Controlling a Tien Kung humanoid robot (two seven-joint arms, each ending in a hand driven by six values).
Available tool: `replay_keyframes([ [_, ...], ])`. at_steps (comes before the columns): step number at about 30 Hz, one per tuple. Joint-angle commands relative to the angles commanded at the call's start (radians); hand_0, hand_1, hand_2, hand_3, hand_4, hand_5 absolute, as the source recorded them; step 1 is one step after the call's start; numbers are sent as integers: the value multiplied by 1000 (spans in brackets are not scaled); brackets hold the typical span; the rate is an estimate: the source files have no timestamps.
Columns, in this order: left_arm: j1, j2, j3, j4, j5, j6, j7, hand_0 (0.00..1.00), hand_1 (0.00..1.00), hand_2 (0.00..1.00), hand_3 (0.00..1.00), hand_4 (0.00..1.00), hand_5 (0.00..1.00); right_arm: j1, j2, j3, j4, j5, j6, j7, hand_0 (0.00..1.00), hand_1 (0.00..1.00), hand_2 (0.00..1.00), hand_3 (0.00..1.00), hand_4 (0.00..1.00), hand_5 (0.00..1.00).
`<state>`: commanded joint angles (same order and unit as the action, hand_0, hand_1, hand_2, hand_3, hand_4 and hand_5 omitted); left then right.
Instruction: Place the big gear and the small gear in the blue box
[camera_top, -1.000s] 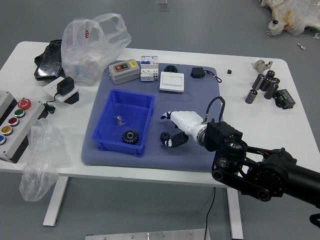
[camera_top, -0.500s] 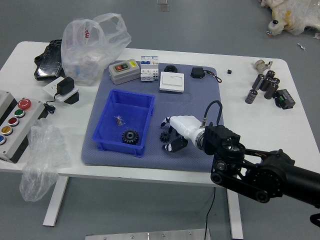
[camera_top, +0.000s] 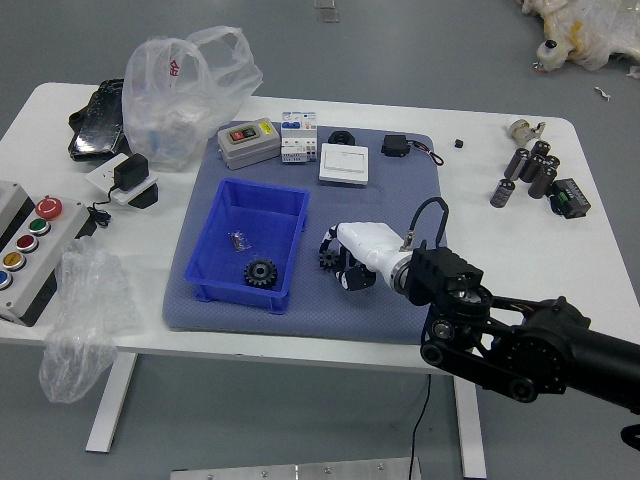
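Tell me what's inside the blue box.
The blue box holds the big gear and a small, shiny piece I can't identify; the gear hides the floor beneath it.

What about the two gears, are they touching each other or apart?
Apart. The head view shows the big gear inside the blue box, the small gear outside, its wall between them.

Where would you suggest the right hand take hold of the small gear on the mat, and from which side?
By opposite parts of its toothed rim, I would say, from the right: the small gear looks low and round, with the blue box to its left and the right hand at its right.
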<state>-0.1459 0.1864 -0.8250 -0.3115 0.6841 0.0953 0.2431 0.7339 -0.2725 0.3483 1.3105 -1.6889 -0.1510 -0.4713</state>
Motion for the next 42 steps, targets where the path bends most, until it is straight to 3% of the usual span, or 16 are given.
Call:
replay_keyframes([
  [5,1,1,-2,0,3,0,1,656,586,585,745,743,610,43,-12,35,-1,-11,-7,-2,306,456,398,591,482,6],
  [9,1,1,-4,-1,7,-1,4,656,586,585,745,743,610,98,3,31,5,-24,-18,0,306,456,398,591,482,6],
  [15,1,0,-7,-2,13,-2,7,656,586,585,746,745,612,181,57,-51,18,-35,-101,41,307,461,413,590,511,36],
  [16,0,0,-8,-2,15,-2,8,656,585,585,747,745,616,199,66,-73,14,-33,-111,48,390,621,702,648,502,99],
  [18,0,1,-10,-2,18,-2,10,656,585,585,747,745,616,224,80,-113,5,-27,-117,54,390,621,702,648,502,99],
  [21,-2,2,-12,-3,20,-2,11,656,585,585,747,745,616,247,101,-169,-17,-11,-106,67,390,621,702,648,502,99],
  [22,-2,2,-12,-3,21,-2,11,656,585,585,747,746,616,250,106,-182,-23,-6,-100,71,416,713,797,683,531,141],
  [35,-3,2,-14,-3,26,-3,12,656,586,585,748,746,618,242,127,-244,-42,14,-39,83,425,736,818,696,534,144],
  [39,-3,3,-13,-3,24,-4,11,656,586,585,748,746,618,240,127,-244,-34,5,3,63,425,736,818,696,534,144],
  [40,-3,3,-12,-2,23,-3,11,656,586,583,749,745,618,240,127,-243,-33,1,15,55,426,741,863,826,636,173],
  [42,-3,3,-12,-2,22,-3,10,656,586,583,749,745,618,242,127,-239,-30,-10,33,44,426,741,863,826,636,173],
])
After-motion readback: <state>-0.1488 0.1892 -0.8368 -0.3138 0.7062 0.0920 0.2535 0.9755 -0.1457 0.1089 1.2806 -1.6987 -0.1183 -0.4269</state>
